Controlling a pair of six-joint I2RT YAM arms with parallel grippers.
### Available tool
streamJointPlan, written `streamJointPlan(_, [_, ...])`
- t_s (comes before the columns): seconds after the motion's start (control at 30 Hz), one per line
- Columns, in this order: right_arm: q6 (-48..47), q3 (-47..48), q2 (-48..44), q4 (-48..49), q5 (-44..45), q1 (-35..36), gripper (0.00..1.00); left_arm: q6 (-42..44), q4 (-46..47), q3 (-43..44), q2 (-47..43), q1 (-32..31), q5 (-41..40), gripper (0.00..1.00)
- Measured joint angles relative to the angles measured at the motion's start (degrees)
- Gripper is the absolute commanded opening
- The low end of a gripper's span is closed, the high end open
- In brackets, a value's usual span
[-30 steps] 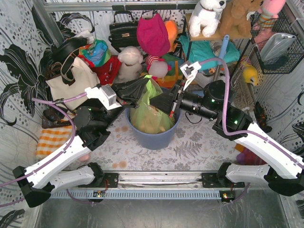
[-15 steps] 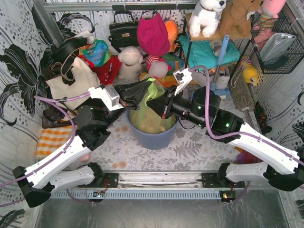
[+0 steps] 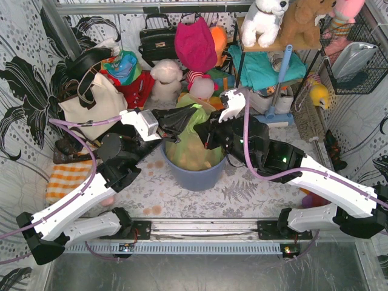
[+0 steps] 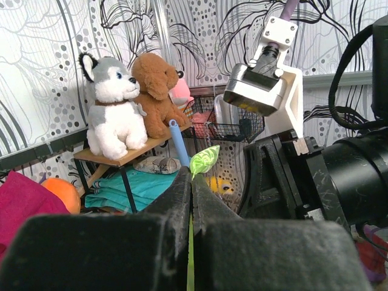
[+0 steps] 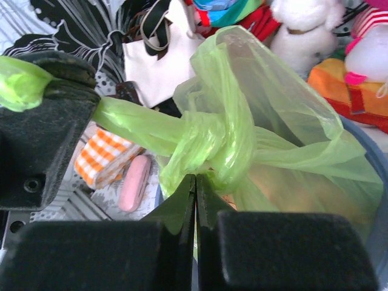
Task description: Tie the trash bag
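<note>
The trash bag point(image 3: 193, 148), thin light-green plastic with tan paper showing through, sits in a round blue-grey bin point(image 3: 200, 176) at the table's middle. My left gripper point(image 3: 185, 119) is shut on a twisted green tail of the bag; the tail's tip point(image 4: 204, 160) sticks out past the fingertips in the left wrist view. My right gripper point(image 3: 203, 132) is close beside it, over the bin. In the right wrist view the right gripper point(image 5: 196, 179) is shut on green film just under a knot point(image 5: 209, 142). The tail runs left from the knot to the left gripper's fingers point(image 5: 48, 121).
A cream tote bag point(image 3: 91, 106) stands at the back left, with plush toys and bags along the back wall. A shelf with plush animals point(image 3: 267, 24) and a wire basket point(image 3: 357, 54) are at the back right. An orange checked cloth point(image 3: 66, 179) lies at the left.
My right arm has swung left, turning its gripper while the fingertips stayed nearly in place over the bin next to the left gripper. The left gripper has moved slightly right with the bag's tail.
</note>
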Motion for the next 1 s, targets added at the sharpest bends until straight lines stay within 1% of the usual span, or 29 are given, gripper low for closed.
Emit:
streamJointPlan(0.1, [-0.2,0.1,0.0,-0.5,4.2,1.0,0.00,0.0,-0.3,0.0,0.0,0.0,0.0,0.08])
streamJointPlan(0.13, [-0.2,0.1,0.1,-0.5,5.6,1.2,0.00,0.0,-0.5,0.0,0.0,0.0,0.1,0.11])
streamJointPlan(0.23, [-1.0,0.0,0.4,0.1,9.2,1.6,0.00,0.1,-1.3,0.0,0.0,0.0,0.2,0.34])
streamJointPlan(0.27, [-1.4,-0.2,0.5,0.8,10.3,1.6,0.00,0.2,-1.7,0.0,0.0,0.0,0.0,0.39])
streamJointPlan(0.3, [-1.7,-0.5,0.6,1.8,11.2,1.6,0.00,0.2,-2.1,0.0,0.0,0.0,-0.3,0.40])
streamJointPlan(0.5, [-3.1,-2.0,1.1,5.3,14.2,1.6,0.00,-0.8,-6.1,0.0,-1.8,0.0,-4.9,0.43])
streamJointPlan(0.67, [-3.2,-2.0,1.1,6.5,14.7,1.7,0.00,-3.3,-12.0,0.7,-5.0,0.0,-9.0,0.44])
streamJointPlan(0.87, [-3.2,-2.0,1.1,6.6,14.7,1.7,0.00,-6.8,-18.1,1.0,-6.1,0.0,-9.8,0.50])
streamJointPlan(1.0, [-3.2,-2.1,1.1,6.6,14.7,1.7,0.00,-8.6,-20.8,0.9,-5.0,0.0,-8.5,0.50])
